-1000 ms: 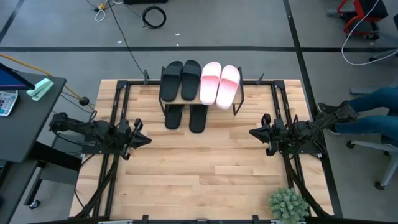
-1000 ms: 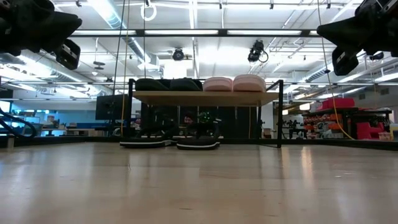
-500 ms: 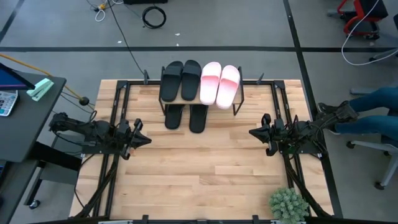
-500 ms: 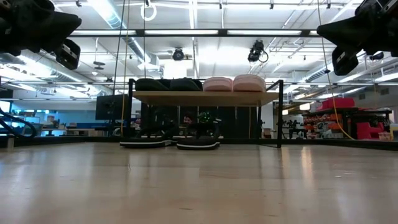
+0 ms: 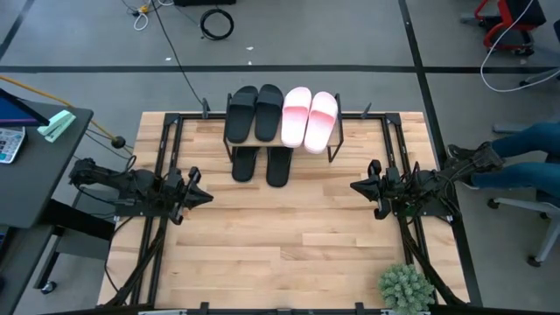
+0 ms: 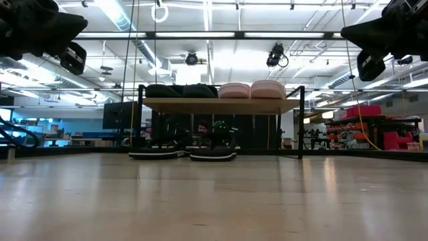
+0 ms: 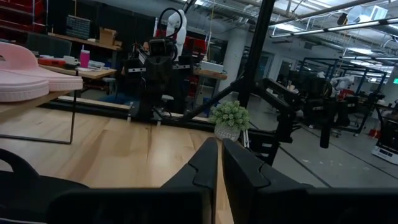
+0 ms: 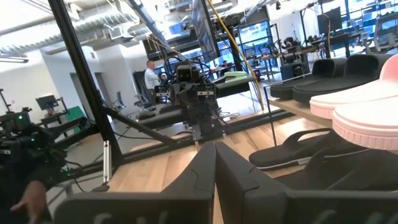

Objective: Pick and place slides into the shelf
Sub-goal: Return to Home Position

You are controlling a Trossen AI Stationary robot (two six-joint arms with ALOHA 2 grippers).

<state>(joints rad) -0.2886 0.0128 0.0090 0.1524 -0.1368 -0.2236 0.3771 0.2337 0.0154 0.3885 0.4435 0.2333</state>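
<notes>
The shelf (image 5: 282, 140) stands at the table's far middle. On its plank lie two black slides (image 5: 255, 112) and two pink-to-white slides (image 5: 309, 116). Two more black slides (image 5: 262, 164) rest flat on the table under it, also seen in the low view (image 6: 182, 153). My left gripper (image 5: 207, 197) hovers shut at the table's left edge, and my right gripper (image 5: 354, 186) hovers shut at the right edge, both raised and apart from the slides. In the wrist views the fingers meet: left gripper (image 7: 220, 149), right gripper (image 8: 213, 152).
A small potted plant (image 5: 405, 289) sits at the table's near right corner. The wooden table (image 5: 289, 245) is bare between the arms and toward the near edge. A person's legs (image 5: 534, 144) show beyond the right edge. A side desk (image 5: 35, 140) stands left.
</notes>
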